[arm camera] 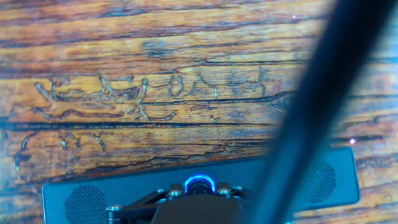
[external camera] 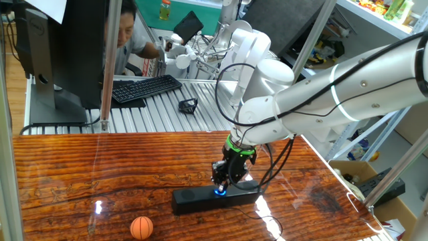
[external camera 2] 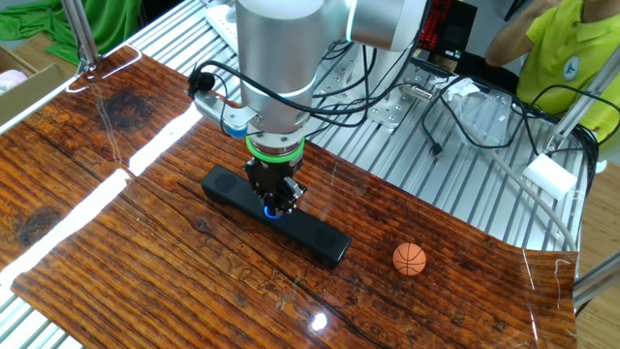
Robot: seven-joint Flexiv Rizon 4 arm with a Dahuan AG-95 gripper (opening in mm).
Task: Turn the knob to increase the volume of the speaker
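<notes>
1. One fixed view: the gripper (external camera: 221,182) sits right on the knob (external camera: 219,191), mid-speaker (external camera: 194,199), near the table's near edge. Turning step, I'd say.
2. Other fixed view: fingers narrow about the knob (external camera 2: 274,211); actual grip, cannot tell.
3. Hand view: blue ring glows (arm camera: 199,184) on the long black bar (arm camera: 81,198). Next needs a steady wrist twist.

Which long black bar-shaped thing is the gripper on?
The low black speaker on the wooden table, blue-lit knob under the gripper; the black keyboard lies far behind.
</notes>
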